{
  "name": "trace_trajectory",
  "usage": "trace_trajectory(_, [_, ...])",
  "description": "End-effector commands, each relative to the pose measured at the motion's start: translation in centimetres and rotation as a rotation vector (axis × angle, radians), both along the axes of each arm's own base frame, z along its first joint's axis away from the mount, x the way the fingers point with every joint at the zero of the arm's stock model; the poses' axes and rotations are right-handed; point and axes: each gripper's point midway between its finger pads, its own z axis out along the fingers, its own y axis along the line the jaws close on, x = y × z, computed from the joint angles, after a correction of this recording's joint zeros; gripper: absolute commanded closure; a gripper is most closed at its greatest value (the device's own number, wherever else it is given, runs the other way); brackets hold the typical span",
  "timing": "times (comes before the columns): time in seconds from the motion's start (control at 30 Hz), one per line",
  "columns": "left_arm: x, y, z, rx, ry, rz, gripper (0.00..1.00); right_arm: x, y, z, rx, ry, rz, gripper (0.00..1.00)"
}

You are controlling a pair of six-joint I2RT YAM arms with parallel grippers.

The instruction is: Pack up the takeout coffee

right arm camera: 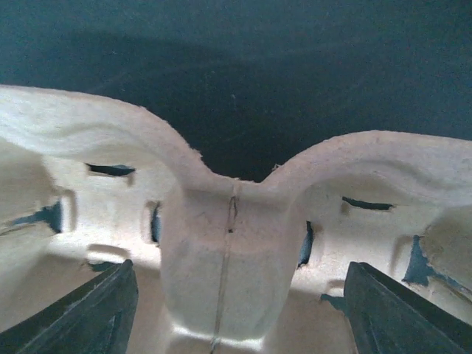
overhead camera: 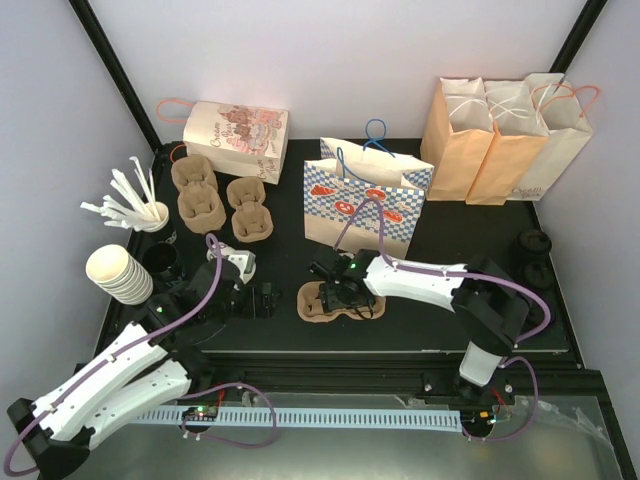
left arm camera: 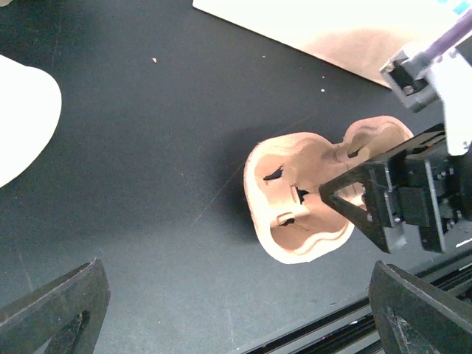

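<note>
Early: right gripper (overhead camera: 340,297) open astride an empty carrier (overhead camera: 340,300); left gripper (overhead camera: 262,300) wide, empty; no coffee packed

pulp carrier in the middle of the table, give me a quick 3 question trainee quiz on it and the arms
1. True or false: the right gripper is over the two-cup pulp carrier near the table's front edge.
2. Are any cups seated in that carrier's wells?
A. both wells filled
B. one filled
C. none
3. Fill in: the left gripper has its jaws ____ and holds nothing.

Key
1. True. The right wrist view shows its fingers spread either side of the carrier's centre ridge.
2. C. Both wells look empty.
3. Open. It hangs beside the carrier, apart from it.
</note>
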Motion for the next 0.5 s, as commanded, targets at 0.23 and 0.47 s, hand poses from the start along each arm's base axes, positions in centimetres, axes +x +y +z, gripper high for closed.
trace_trajectory(0.23, [0.1, 0.6, 0.2, -0.004, -0.015, 0.029, 0.01, 0.3, 0.7, -1.6, -0.008, 0.015, -0.042, 0.38])
trace_trajectory(0.47, [0.2, 0.5, 0.2, 0.001, -0.014, 0.027, 0.01, 0.6, 1.0, 1.2, 0.057, -0.03, -0.05, 0.52])
